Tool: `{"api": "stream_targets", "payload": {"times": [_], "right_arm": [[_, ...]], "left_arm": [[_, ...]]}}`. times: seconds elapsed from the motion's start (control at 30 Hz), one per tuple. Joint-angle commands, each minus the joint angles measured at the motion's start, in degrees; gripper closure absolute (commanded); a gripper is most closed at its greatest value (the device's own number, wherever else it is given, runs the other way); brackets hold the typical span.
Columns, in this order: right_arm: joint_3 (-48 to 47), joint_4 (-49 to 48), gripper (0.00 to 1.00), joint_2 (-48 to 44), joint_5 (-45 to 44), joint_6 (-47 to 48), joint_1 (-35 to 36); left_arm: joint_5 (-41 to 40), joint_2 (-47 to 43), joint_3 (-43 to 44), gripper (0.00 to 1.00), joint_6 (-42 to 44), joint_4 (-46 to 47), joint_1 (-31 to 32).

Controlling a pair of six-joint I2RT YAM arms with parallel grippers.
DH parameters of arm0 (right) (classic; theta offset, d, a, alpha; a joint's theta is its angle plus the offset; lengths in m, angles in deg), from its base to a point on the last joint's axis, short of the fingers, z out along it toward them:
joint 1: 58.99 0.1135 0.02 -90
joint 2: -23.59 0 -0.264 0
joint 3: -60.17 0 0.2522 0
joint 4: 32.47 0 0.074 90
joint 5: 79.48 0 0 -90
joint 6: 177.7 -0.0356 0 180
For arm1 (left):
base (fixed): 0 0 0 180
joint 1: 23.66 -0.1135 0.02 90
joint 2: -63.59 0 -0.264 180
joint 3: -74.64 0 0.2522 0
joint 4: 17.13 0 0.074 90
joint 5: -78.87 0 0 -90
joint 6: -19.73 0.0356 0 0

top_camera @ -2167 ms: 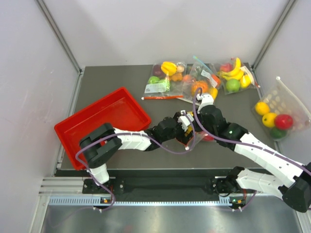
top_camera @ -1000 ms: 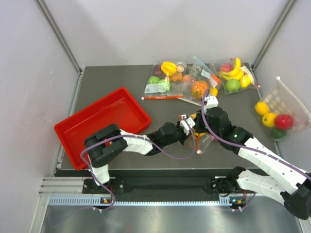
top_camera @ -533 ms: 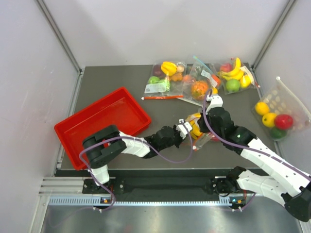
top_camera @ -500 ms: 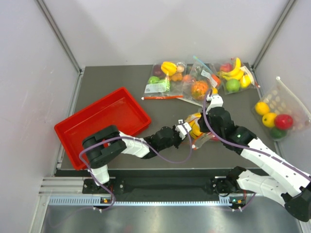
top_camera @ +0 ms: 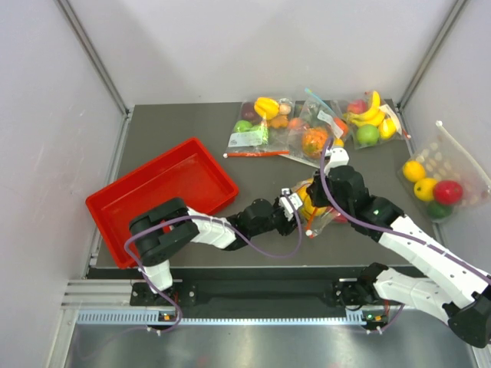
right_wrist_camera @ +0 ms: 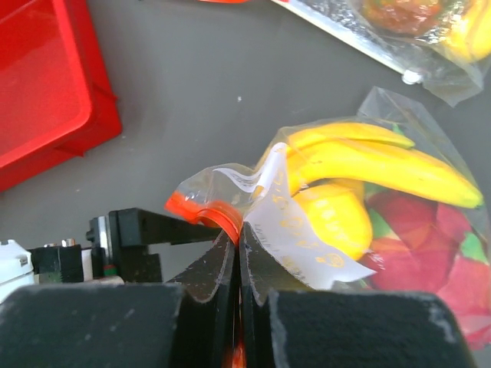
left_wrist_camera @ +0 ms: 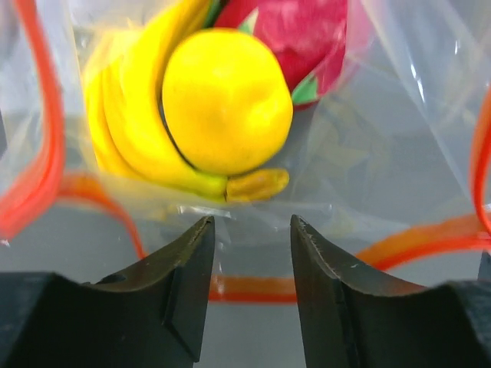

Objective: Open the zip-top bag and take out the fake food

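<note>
Dark grey desk (top_camera: pixel 253 172) inside a white-walled booth: the right pincer (right_wrist_camera: pixel 236 230) is pressed together on the red-orange zip strip (right_wrist_camera: pixel 201 210) of the zip-top bag (right_wrist_camera: pixel 403 123), pinching the upper lip of its mouth. Facing it, the left pincer (left_wrist_camera: pixel 249 226) stands spread by a modest gap, its tips level with the mouth's lower lip; whether they touch the film cannot be told.

From above, the zip-top bag (top_camera: pixel 321 218) lies near the middle of the desk, between the left pincer (top_camera: pixel 292 204) and the right pincer (top_camera: pixel 313 201). Its mouth is turned toward the left arm and its long axis runs away toward the desk's right side. The left wrist view looks straight into that mouth, with lengths of the zip strip (left_wrist_camera: pixel 37 165) standing well apart on either side.

Inside are a banana (left_wrist_camera: pixel 123 130) lying across the bag, a round yellow fruit (left_wrist_camera: pixel 226 100) tucked against its curve, and a dragon fruit (left_wrist_camera: pixel 299 31) deepest in, by the closed end.

A red tray (top_camera: pixel 165 188) sits on the desk's left half. Three more filled clear bags (top_camera: pixel 261 123) line the far edge, and a dotted pouch (top_camera: pixel 441 180) of fruit lies at the right.
</note>
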Motion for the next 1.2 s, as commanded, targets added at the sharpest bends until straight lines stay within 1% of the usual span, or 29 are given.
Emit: {"api": "stream_targets", "payload": {"times": [0.0,0.03,0.13,0.27,0.3,0.33,0.43,0.47,0.57,0.6,0.67,0.8,1.0,1.1,1.17], "right_arm": [[-0.27,-5.37,1.0,-0.69,2.66,-1.62,-0.46],[0.0,-6.07,1.0,-0.7,2.92,-1.8,-0.46],[0.53,-6.51,1.0,-1.31,3.45,-2.15,-0.46],[1.32,-7.48,1.0,-1.75,4.24,-2.77,-0.37],[1.41,-7.65,1.0,-1.75,4.33,-2.94,-0.37],[1.58,-7.74,1.0,-1.67,4.42,-3.03,-0.29],[2.11,-8.18,1.0,-1.93,4.77,-3.3,-0.46],[2.29,-8.18,1.0,-2.1,4.6,-3.38,-0.37],[2.38,-8.01,1.0,-2.19,4.16,-2.95,-0.37],[2.46,-7.92,1.0,-2.19,4.07,-3.03,-0.37],[2.47,-8.36,0.99,-1.93,4.16,-2.86,-0.37],[2.29,-8.54,0.99,-1.66,5.12,-3.03,-0.37],[3.08,-8.45,0.98,-2.98,5.21,-3.21,-0.37],[3.69,-9.06,0.98,-3.42,6.7,-3.73,-0.29],[4.04,-9.5,0.98,-3.68,7.14,-4.0,-0.37]], "left_arm": [[0.89,-0.17,2.97,0.5,-1.1,5.2,0.24],[0.36,0.09,3.06,0.49,-2.93,6.25,0.42],[-2.18,0.88,3.59,0.46,-4.0,7.75,1.04],[-2.89,3.51,6.92,0.42,-5.5,7.58,1.56],[-4.89,4.91,7.54,0.42,-5.85,7.23,1.74],[-5.26,5.45,8.07,0.42,-6.02,6.96,1.91],[-7.63,6.86,9.91,0.42,-5.94,4.59,2.44],[-8.68,6.95,10.27,0.42,-6.02,2.06,2.62],[-12.11,6.42,10.71,0.41,-7.69,-1.64,2.88],[-12.56,5.9,10.62,0.41,-8.13,-2.96,2.97],[-13.09,5.89,10.71,0.34,-9.27,-3.67,2.88],[-15.11,7.91,15.09,0.32,-12.08,-11.82,2.88],[-17.04,10.45,17.82,0.29,-13.67,-13.69,3.15],[-18.44,12.22,21.33,0.29,-14.81,-18.24,3.23],[-19.76,12.92,22.22,0.29,-15.34,-19.66,3.15]]}}
